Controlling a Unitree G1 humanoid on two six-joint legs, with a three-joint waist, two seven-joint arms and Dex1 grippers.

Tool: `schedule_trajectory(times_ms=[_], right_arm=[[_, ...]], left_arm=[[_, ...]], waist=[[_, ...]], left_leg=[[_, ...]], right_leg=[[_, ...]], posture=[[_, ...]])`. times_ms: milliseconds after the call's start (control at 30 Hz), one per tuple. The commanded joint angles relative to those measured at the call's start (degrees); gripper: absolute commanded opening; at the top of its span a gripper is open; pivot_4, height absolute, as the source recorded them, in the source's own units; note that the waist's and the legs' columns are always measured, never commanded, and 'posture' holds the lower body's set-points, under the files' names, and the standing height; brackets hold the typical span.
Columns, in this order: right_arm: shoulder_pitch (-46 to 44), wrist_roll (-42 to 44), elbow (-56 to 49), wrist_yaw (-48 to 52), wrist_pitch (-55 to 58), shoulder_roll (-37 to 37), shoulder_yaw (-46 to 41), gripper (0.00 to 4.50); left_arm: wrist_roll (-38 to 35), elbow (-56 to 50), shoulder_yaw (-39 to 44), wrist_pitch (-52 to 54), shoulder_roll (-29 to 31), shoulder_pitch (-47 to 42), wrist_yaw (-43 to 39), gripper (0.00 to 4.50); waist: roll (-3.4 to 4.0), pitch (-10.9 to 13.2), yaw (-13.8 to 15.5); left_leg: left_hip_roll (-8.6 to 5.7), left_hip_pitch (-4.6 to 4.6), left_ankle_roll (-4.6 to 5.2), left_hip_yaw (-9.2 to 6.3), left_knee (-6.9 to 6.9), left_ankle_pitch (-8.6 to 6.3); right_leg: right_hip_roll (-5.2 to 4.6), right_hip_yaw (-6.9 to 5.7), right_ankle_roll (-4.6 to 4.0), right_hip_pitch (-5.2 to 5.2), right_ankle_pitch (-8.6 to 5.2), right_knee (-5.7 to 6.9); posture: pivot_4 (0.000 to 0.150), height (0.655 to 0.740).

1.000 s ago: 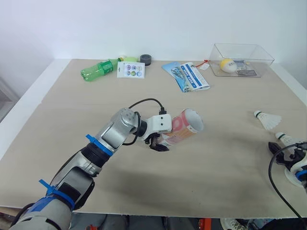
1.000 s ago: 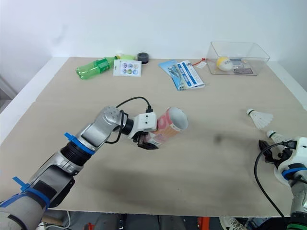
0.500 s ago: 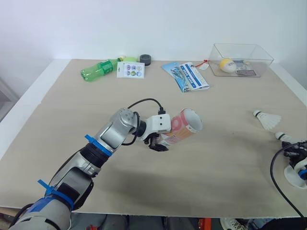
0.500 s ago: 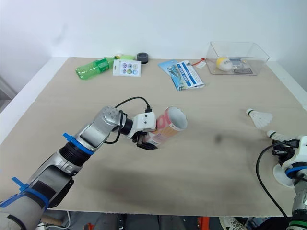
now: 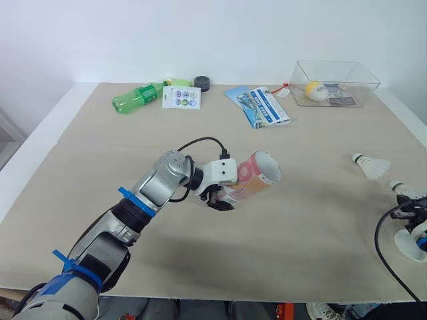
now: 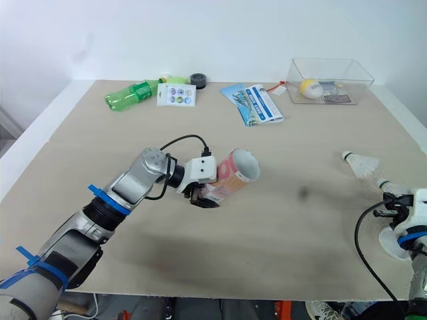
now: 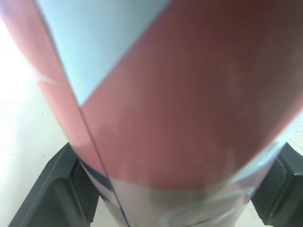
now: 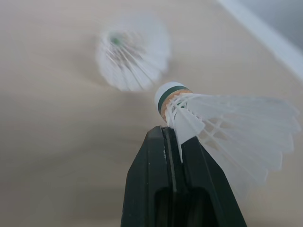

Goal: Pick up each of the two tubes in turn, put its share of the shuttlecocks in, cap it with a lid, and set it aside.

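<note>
Holds a tube [image 5: 257, 175] and a pinched shuttlecock [image 8: 227, 118] at the tabletop [image 5: 100, 167].
Clamps the left gripper [image 5: 220, 197] on the tube's lower end near the tabletop's middle, open mouth tilted up to the right. Shows a loose shuttlecock [image 5: 372, 167] lying by the right edge. Squeezes the right gripper [image 8: 166, 137] shut on the pinched shuttlecock's feathers, nearer the front.

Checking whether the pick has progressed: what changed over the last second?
The right pincer, open before, has shut on a shuttlecock by its feathers. The left pincer still grips the tube in the same place, and the other shuttlecock lies where it was.
</note>
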Motion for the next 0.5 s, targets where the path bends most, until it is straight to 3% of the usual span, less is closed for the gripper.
schedule_trajectory(times_ms=[33, 200, 333, 500], right_arm=[[0.0, -1.0, -10.5, 3.0, -0.3, -6.0, -0.1, 0.04], [-5.3, -0.6, -19.9, 12.1, 0.0, -16.9, 4.1, 0.04], [-12.5, 2.7, -25.8, 18.9, 0.5, -20.0, 10.1, 0.04], [-26.7, 6.6, -31.5, 32.6, 0.7, -21.2, 23.7, 0.04]], left_arm=[[0.0, 1.7, 0.1, -1.9, 0.1, -1.2, -0.7, 3.69], [0.7, 7.8, 0.8, -6.5, -1.1, -2.9, 0.6, 3.69], [0.9, 11.0, 1.5, -8.5, -1.9, -3.7, 1.4, 3.69], [0.8, 13.1, 2.1, -9.3, -2.1, -4.0, 1.7, 3.69]], waist=[[0.11, 0.0, 0.0], [0.11, 0.0, 0.0], [-0.14, 0.1, 0.0], [-0.18, 0.1, 0.0]], left_leg=[[-0.02, 0.00, 0.01, 0.01, 0.00, 0.00], [-0.04, 0.03, 0.04, 0.06, 0.03, 0.03], [-0.02, 0.03, 0.07, 0.00, 0.03, 0.04], [-0.03, -0.09, 0.06, 0.02, -0.01, 0.04]], right_leg=[[-0.02, 0.01, 0.00, 0.00, 0.00, 0.00], [-0.02, 0.06, 0.03, 0.00, 0.03, 0.00], [-0.02, -0.01, 0.01, 0.03, 0.03, -0.01], [-0.05, 0.01, 0.02, -0.05, 0.01, -0.04]], posture=[[0.150, 0.7400], [0.150, 0.7400], [0.150, 0.7400], [0.150, 0.7400]])
